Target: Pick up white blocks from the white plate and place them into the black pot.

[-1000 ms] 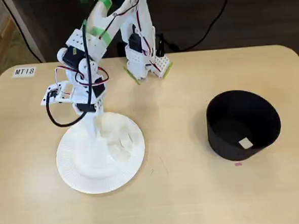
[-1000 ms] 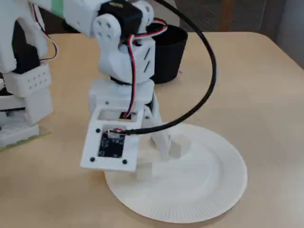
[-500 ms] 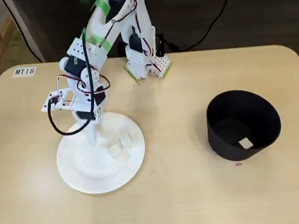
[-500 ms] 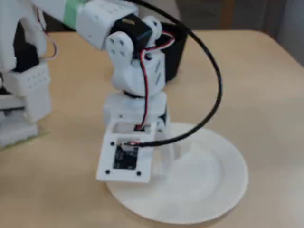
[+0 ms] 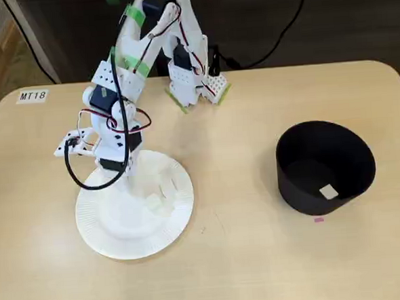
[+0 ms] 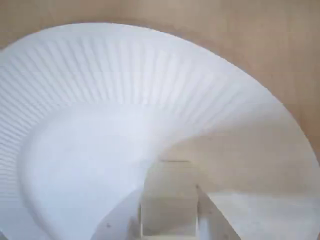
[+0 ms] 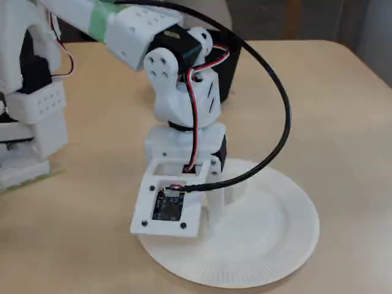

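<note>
Now we have one of the white blocks point(image 6: 168, 200) clamped between the two fingers of the gripper point(image 6: 169, 220), as the wrist view shows it sitting square at the bottom edge with a finger on either side. Half a second ago the gripper was higher over the white plate point(image 5: 110, 234); a second ago it was higher still. Since then the wrist has come down and the arm has reached a little further out from its base, so we read the grasp as made and the lift as not yet begun.

Taking the plate as our landmark: the held block is still down on the plate's floor, on the side nearer the arm's base point(image 5: 194, 79). At least one more white cube point(image 5: 154, 204) lies loose on the plate, toward its right half in the top-down fixed view; a paler shape just beside it may be another, but we cannot tell for sure against the white. In the low fixed view the gripper point(image 7: 220, 205) stands over the plate's far-left part, with the wrist's circuit board point(image 7: 166, 206) hanging over the near-left rim point(image 7: 245, 275).

The black pot point(image 5: 325, 166) stands well apart from the plate, to its right in the top-down view, with one pale block point(image 5: 329, 192) already on its floor. A small pink scrap point(image 5: 318, 219) lies on the table point(image 5: 247, 263) just beside the pot, on the side nearest that camera. We judge the next need is more height, then a swing across to the pot.
</note>
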